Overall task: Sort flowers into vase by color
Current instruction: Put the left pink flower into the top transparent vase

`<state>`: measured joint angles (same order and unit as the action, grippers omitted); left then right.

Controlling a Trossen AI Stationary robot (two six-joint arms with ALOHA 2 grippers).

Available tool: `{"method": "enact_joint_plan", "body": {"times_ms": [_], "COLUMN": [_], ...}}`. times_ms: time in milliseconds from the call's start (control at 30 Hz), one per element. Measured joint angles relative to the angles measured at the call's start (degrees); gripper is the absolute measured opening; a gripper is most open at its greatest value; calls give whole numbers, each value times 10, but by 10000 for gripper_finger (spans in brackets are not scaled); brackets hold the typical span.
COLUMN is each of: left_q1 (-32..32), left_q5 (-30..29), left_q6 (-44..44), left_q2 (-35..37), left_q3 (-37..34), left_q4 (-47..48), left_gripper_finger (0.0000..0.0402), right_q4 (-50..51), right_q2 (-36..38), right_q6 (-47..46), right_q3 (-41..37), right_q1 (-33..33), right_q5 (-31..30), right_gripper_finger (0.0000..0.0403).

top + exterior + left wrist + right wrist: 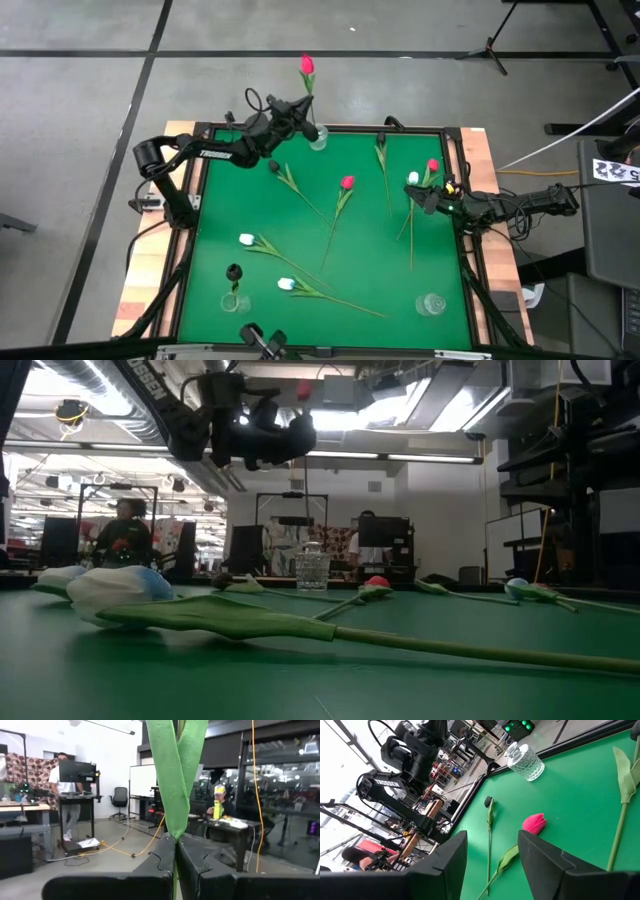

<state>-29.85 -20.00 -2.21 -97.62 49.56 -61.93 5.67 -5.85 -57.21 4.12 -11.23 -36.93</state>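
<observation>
Flowers: left claw (304,112) clenched on a pink tulip (307,66), seemingly above the vase (318,138); right claw (415,192) released.

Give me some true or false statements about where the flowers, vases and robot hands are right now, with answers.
1. The left hand is shut on a pink tulip. True.
2. The right hand is shut tight. False: its fingers are open, empty.
3. A dark tulip stands in a glass vase. True.
4. No flowers lie on the green mat. False: several do, including a white tulip.
</observation>
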Motion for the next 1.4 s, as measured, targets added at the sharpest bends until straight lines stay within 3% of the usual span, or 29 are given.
{"method": "enact_joint_plan", "body": {"times_ms": [967,1400], "left_q1": [-3,-3], "left_q5": [16,15], "left_q6": [25,56], "left_q2": [-71,-72], "left_q3": [0,0], "left_q4": [-21,72], "left_gripper_finger": [0,49], "right_q4": [0,0], "right_q2": [0,0], "right_q6": [0,4], "right_q3": [0,0], "right_q1": [0,0], "right_q5": [0,0], "right_gripper_finger": [177,177]}}
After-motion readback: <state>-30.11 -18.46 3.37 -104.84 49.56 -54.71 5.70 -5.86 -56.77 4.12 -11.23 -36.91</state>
